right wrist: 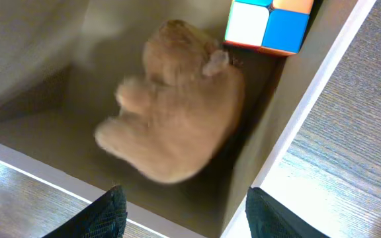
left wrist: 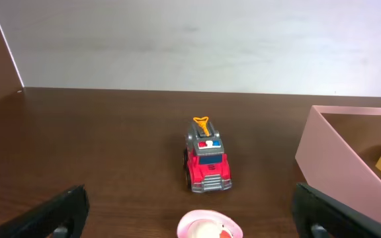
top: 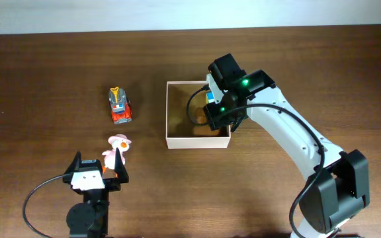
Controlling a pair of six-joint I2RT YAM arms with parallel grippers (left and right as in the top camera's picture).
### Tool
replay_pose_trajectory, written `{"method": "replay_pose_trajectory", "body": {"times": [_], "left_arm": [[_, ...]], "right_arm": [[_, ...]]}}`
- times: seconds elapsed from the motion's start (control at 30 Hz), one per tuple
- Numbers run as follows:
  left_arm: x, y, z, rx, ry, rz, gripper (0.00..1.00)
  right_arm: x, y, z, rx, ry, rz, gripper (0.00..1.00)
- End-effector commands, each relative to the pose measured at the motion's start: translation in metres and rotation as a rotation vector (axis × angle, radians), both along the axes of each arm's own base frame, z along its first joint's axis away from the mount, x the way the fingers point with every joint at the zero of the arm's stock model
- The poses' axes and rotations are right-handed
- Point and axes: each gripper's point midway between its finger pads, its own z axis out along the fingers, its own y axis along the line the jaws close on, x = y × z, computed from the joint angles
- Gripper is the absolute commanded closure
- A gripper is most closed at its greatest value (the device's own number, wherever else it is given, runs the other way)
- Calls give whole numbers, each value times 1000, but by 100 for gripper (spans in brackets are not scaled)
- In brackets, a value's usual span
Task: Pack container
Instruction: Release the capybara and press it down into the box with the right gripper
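Hovering over the 3 o'clock side of the container (top: 197,141), the right gripper (right wrist: 187,211) was seen with fingers parted and nothing held. A blurred tan plush (right wrist: 177,119) and a coloured cube (right wrist: 266,26) were seen inside the container, which was set mid-table (top: 45,66). At its 9 o'clock a toy fire truck (top: 120,106) was seen; at 8 o'clock the left gripper (top: 100,164) was spread wide, empty, beside a pink-hatted figure (top: 117,147).

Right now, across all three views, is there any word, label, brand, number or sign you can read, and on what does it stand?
None legible in any view.
Toy fire truck: any marking is too small to read.
Colour cube: plain panels, no text.
Container: visible walls blank.
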Motion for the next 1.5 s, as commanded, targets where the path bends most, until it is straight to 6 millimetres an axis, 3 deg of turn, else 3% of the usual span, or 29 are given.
{"method": "replay_pose_trajectory", "body": {"times": [0.0,0.27,0.33,0.37,0.4,0.5,0.73,0.9,1.2,1.47], "left_arm": [[0,0,-1,15,-3,-5,1],[0,0,-1,15,-3,-5,1],[0,0,-1,15,-3,-5,1],[0,0,-1,15,-3,-5,1],[0,0,-1,15,-3,-5,1],[0,0,-1,15,-3,-5,1],[0,0,-1,15,-3,-5,1],[0,0,-1,15,-3,-5,1],[0,0,-1,15,-3,-5,1],[0,0,-1,15,-3,-5,1]], "right_arm": [[-2,1,-4,1,14,-3,38],[13,-1,0,18,-34,-21,33],[14,2,2,44,-31,-21,22],[15,5,4,66,-30,-12,21],[14,10,5,93,-29,6,23],[15,18,8,132,-34,34,48],[29,38,13,193,-114,65,95],[38,53,8,215,-155,88,96],[28,73,-44,177,-55,124,96],[27,77,-47,193,-42,130,96]]}}
